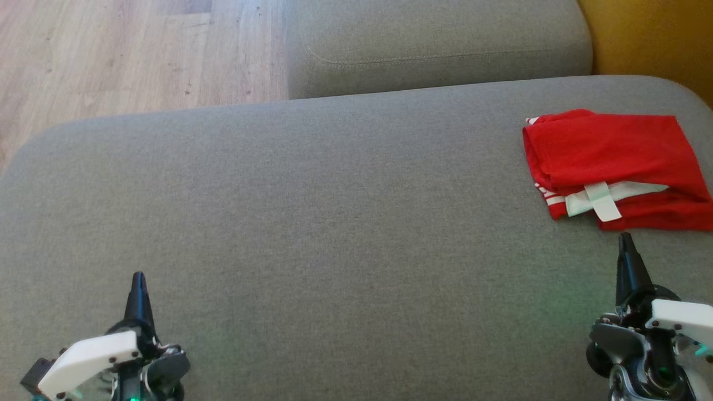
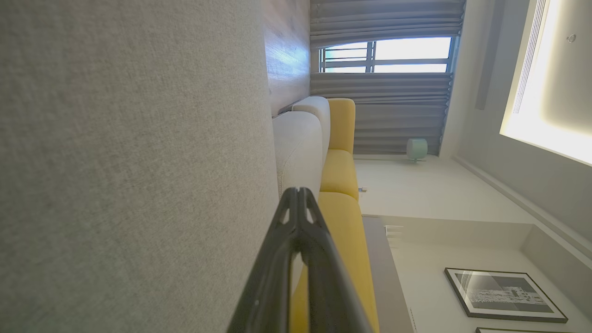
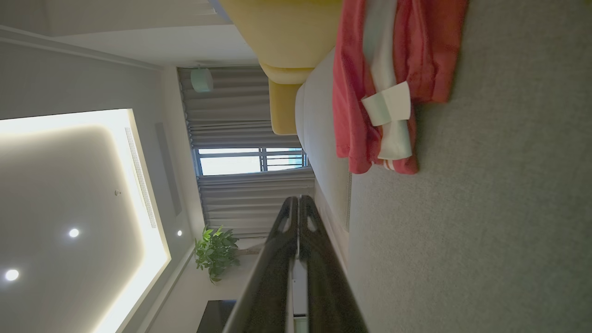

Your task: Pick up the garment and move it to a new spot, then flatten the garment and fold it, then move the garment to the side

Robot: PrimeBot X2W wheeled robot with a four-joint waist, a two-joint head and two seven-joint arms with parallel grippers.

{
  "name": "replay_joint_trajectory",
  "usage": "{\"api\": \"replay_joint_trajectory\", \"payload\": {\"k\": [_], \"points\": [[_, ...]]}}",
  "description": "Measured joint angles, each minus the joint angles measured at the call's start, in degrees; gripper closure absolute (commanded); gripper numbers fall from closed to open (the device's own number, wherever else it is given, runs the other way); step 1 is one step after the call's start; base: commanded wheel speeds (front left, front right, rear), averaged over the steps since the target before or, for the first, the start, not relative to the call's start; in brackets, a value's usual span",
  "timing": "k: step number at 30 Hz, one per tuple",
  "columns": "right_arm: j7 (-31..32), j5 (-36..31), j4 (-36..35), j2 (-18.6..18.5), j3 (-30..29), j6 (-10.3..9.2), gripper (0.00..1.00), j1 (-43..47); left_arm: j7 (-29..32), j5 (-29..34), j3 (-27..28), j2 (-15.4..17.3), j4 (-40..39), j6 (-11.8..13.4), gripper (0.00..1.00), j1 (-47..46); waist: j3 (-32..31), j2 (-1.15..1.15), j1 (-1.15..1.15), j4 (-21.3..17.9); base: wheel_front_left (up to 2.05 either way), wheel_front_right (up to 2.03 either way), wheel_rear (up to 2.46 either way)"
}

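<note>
All three steps look done: folded red garment (image 1: pixel 613 161) lies far right on the grey cushion (image 1: pixel 334 223); left gripper (image 1: pixel 138 278) and right gripper (image 1: pixel 626 239) are fully closed, holding nothing, the right one just near of the cloth. Head view gives the layout; right wrist view adds stacked fold edges and the white label (image 3: pixel 388 104) close up, left wrist view a window (image 2: pixel 388 55).
</note>
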Motion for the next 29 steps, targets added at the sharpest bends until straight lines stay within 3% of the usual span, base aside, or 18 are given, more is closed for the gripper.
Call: {"api": "replay_joint_trajectory", "payload": {"k": [29], "points": [[0.4,0.0,0.0,0.0,-0.4,0.00,1.00,0.0,0.5,0.1,1.0,-0.4,0.0,0.0,1.00,0.0,0.0,0.00,0.00,0.0,0.00,0.00,0.00]]}}
